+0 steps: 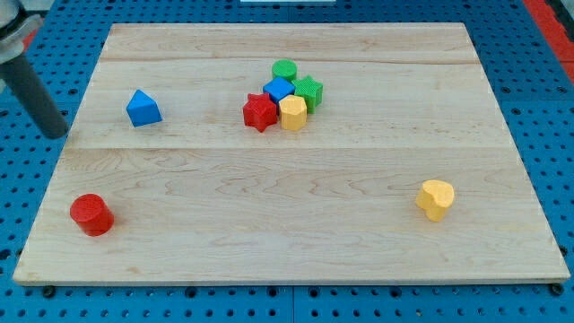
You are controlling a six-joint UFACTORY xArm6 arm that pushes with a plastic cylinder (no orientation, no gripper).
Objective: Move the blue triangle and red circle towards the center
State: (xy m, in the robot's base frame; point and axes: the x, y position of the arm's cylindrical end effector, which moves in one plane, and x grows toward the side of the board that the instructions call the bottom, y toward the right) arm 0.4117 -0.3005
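The blue triangle (143, 109) lies on the wooden board (296, 233) at the view's upper left. The red circle (91, 214) lies near the board's lower left corner. My tip (57, 133) is at the view's far left, just off the board's left edge, left of the blue triangle and above the red circle. It touches no block.
A tight cluster sits at top centre: a green circle (284, 70), a blue cube (279, 89), a green star (308, 91), a red star (260, 112) and a yellow hexagon (293, 114). A yellow heart (435, 198) lies at lower right.
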